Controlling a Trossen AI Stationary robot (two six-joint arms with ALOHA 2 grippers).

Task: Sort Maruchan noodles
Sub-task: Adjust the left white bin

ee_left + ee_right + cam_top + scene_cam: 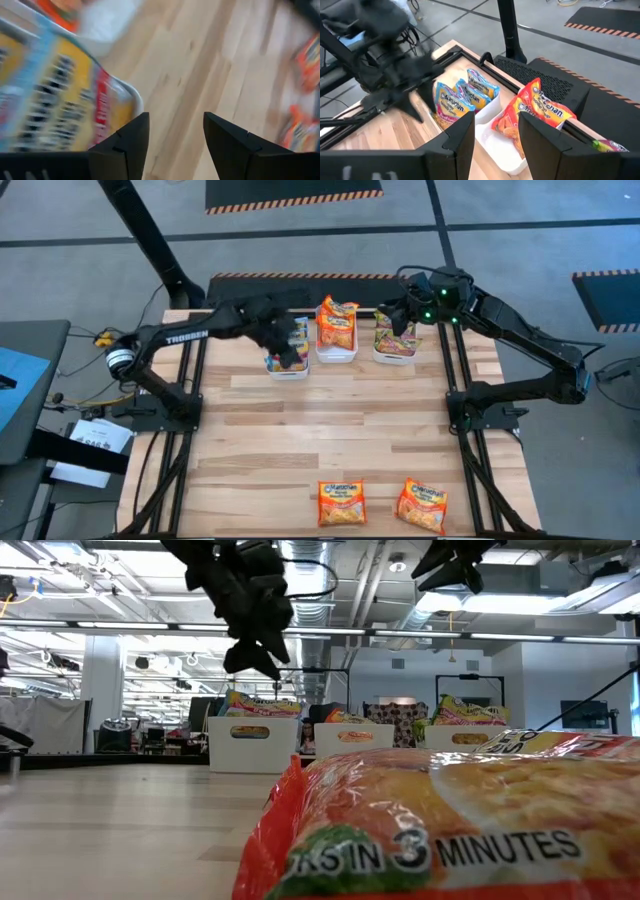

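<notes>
Three white trays stand along the table's far edge. The left tray (285,368) holds pale yellow-blue noodle packets (462,100), the middle tray (336,352) orange-red ones (535,112), and the right tray (395,355) green-yellow ones (397,340). Two orange-red packets (342,503) (421,505) lie flat at the near edge. My left gripper (175,140) hovers open just above the left tray's near rim, with nothing between its fingers. My right gripper (497,135) waits open and high over the right tray.
The wide middle of the wooden table (330,430) lies between the trays and the two near packets. One near packet (450,830) fills the foreground of the low view. Black arm frames run along both table sides.
</notes>
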